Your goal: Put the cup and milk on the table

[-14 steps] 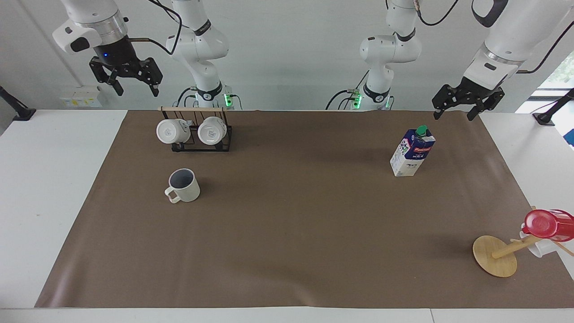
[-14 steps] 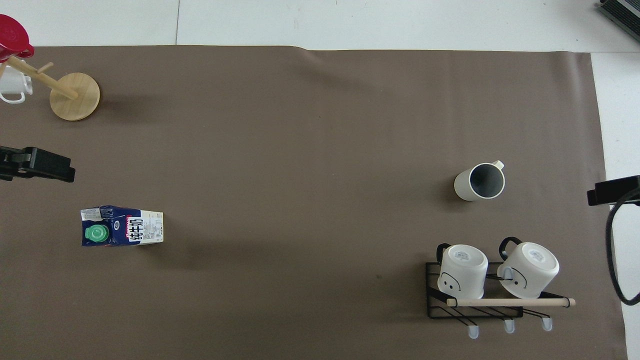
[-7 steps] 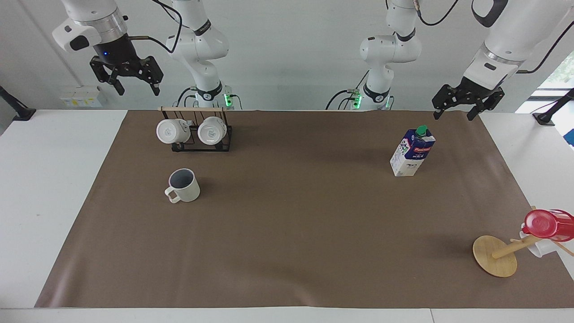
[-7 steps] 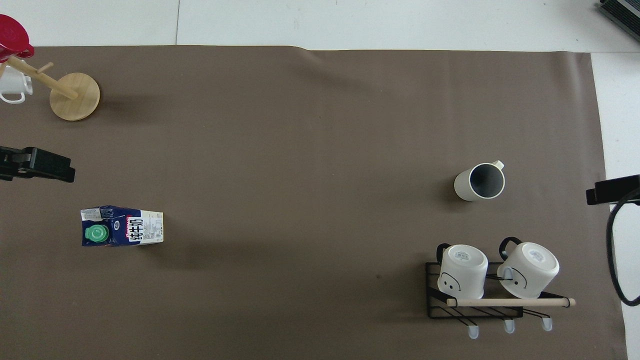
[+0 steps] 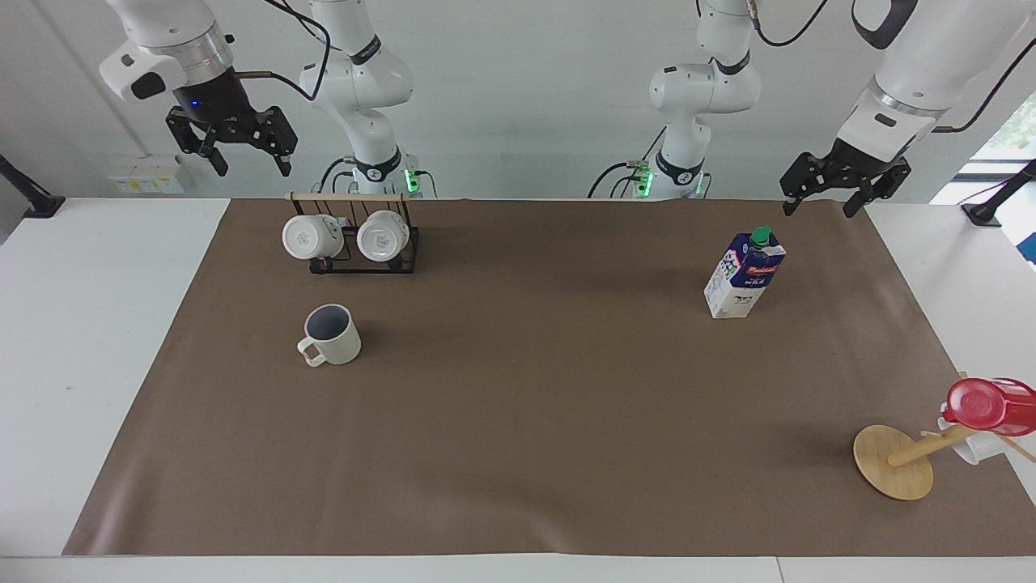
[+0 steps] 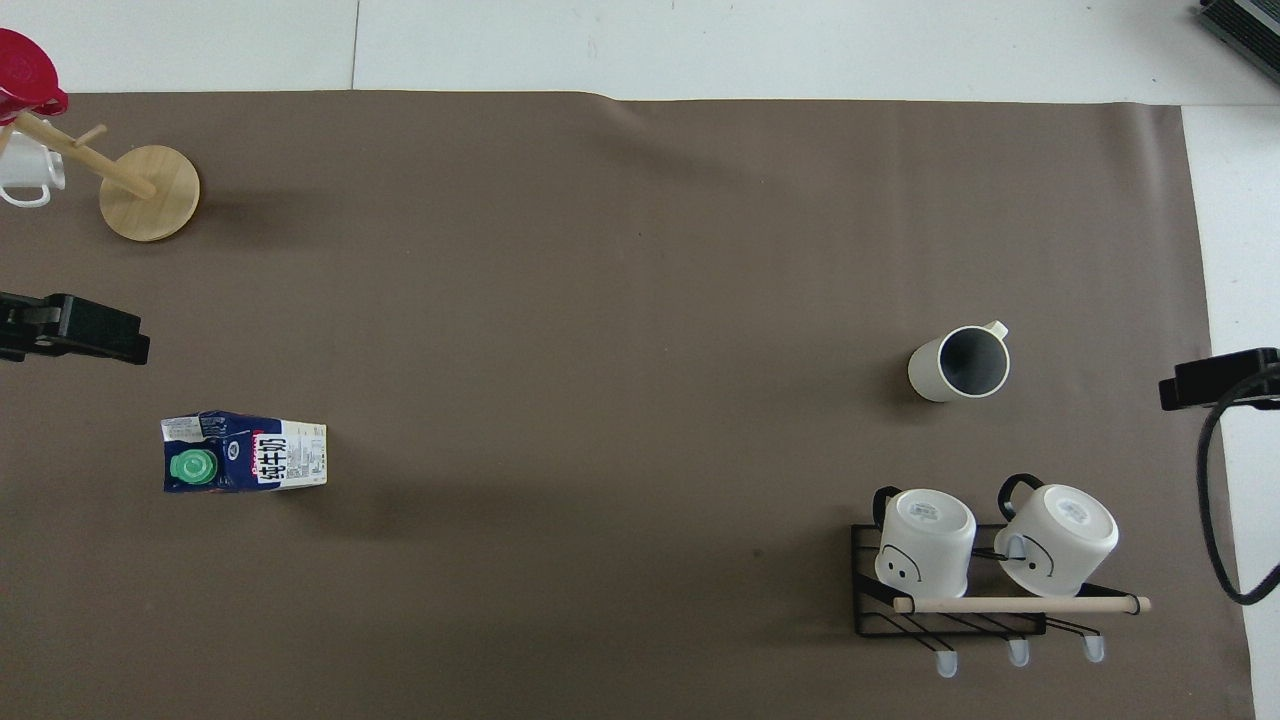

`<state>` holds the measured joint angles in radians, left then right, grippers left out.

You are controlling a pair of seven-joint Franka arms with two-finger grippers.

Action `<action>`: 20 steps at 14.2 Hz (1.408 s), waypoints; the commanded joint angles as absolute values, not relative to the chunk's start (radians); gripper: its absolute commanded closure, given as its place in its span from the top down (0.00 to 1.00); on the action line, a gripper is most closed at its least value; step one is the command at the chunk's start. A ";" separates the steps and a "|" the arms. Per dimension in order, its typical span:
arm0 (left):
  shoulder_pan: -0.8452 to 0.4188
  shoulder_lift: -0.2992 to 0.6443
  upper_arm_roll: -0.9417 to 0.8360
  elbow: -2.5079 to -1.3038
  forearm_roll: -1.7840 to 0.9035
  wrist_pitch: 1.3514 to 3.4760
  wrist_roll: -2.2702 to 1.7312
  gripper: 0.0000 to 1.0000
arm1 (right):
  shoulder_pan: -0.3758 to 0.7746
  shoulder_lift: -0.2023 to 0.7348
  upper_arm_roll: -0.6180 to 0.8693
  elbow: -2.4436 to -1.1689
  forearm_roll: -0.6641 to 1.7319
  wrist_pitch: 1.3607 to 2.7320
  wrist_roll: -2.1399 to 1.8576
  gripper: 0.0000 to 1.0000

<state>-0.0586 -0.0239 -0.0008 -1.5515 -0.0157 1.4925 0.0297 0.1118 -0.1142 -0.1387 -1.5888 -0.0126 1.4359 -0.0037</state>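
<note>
The right gripper (image 5: 240, 151) hangs high in the air over the right arm's end of the table (image 5: 97, 324), near the rack (image 5: 356, 243), fingers spread and holding nothing. Two white mugs (image 5: 306, 236) lie on their sides on that black wire rack. The cup (image 5: 332, 334) stands upright on the brown sheet (image 5: 526, 405), farther from the robots than the rack, apart from it, handle pointing away from the robots. Toward the left arm's end, the milk (image 5: 745, 274) stands upright on the sheet, green cap on top. The left gripper (image 5: 824, 200) hangs above the sheet's edge near the milk, fingers spread, empty. Farther out, a wooden stand (image 5: 894, 461) carries a red cup (image 5: 989, 406).
</note>
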 commanded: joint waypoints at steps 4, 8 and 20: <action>-0.049 -0.029 -0.005 -1.545 -0.020 1.474 0.025 1.00 | 0.120 -0.123 -0.129 -1.745 0.005 1.633 0.011 1.00; -0.049 -0.029 -0.005 -1.545 -0.020 1.474 0.026 1.00 | 0.159 -0.081 -0.129 -1.827 0.005 1.776 0.014 1.00; -0.054 -0.060 -0.005 -1.592 -0.020 1.483 0.031 1.00 | 0.204 0.089 -0.129 -1.980 0.005 2.091 0.132 1.00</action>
